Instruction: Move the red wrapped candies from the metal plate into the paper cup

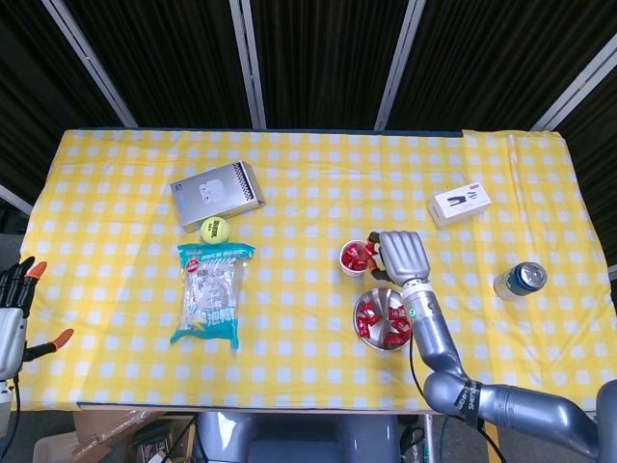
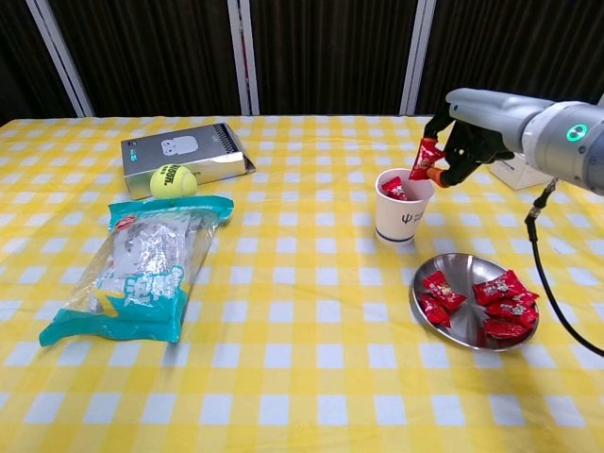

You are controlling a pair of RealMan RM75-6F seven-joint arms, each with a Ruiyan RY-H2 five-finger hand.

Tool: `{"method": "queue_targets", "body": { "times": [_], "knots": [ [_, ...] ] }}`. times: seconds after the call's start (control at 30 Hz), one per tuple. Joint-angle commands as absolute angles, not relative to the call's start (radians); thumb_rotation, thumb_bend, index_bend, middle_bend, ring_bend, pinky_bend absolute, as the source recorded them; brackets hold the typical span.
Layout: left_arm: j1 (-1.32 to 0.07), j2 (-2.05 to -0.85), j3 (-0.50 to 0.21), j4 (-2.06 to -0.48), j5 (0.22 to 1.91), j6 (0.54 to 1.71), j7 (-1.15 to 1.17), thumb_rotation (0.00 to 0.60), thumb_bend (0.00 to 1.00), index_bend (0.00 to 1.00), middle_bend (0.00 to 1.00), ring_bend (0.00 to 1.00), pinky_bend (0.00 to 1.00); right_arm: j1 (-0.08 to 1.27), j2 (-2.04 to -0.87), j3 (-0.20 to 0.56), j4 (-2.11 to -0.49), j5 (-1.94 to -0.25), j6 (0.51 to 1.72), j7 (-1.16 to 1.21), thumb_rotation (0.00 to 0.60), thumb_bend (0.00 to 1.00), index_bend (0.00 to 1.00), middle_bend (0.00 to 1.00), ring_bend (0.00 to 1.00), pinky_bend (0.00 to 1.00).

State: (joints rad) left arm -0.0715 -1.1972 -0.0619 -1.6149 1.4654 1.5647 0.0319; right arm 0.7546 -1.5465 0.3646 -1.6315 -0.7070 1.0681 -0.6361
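Nearest on the right, the plate (image 2: 453,326) holds several red candies (image 2: 498,304) in two loose groups, so most of the job looks undone. Just beyond it stands the cup (image 2: 403,215), upright, with at least one candy (image 2: 394,188) already inside. The right hand (image 2: 469,140) hovers over the cup's right rim, pinching one more candy (image 2: 427,158) between its fingertips (the other fingers are curled near it). That candy hangs nearly upright, its long axis running top to bottom and tilted slightly, lower end pointing down-left toward the cup's mouth, not yet in. I judge this drop is about to be made, then the remaining ones on the plate follow.

The left hand (image 1: 13,307) waits at the near left table edge, well apart from everything, fingers spread and holding nothing.
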Motion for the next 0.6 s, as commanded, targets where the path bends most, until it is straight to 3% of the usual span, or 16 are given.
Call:
{"method": "queue_targets", "body": {
  "times": [0.03, 0.2, 0.33, 0.6],
  "knots": [
    [-0.071, -1.195, -0.064, -1.618, 1.461, 1.562, 0.033, 0.600, 0.08, 0.00, 0.00, 0.00, 0.00, 0.774, -1.560, 0.362, -1.607, -0.697, 1.064, -0.640, 0.600, 0.62, 0.57, 0.85, 0.87, 0.91],
    [-0.069, -1.193, -0.068, -1.625, 1.455, 1.560, 0.039, 0.600, 0.08, 0.00, 0.00, 0.00, 0.00, 0.789, -1.573, 0.354, -1.581, -0.683, 1.064, -0.641, 0.600, 0.51, 0.47, 0.85, 0.87, 0.91],
    [-0.066, -1.194, -0.068, -1.627, 1.454, 1.562, 0.044, 0.600, 0.08, 0.00, 0.00, 0.00, 0.00, 0.791, -1.573, 0.341, -1.586, -0.692, 1.082, -0.640, 0.600, 0.42, 0.45, 0.85, 0.87, 0.91],
    [-0.061, -1.190, -0.069, -1.630, 1.450, 1.559, 0.035, 0.600, 0.08, 0.00, 0.00, 0.00, 0.00, 0.771, -1.537, 0.314, -1.671, -0.742, 1.150, -0.643, 0.600, 0.42, 0.42, 0.85, 0.84, 0.90]
  ]
}}
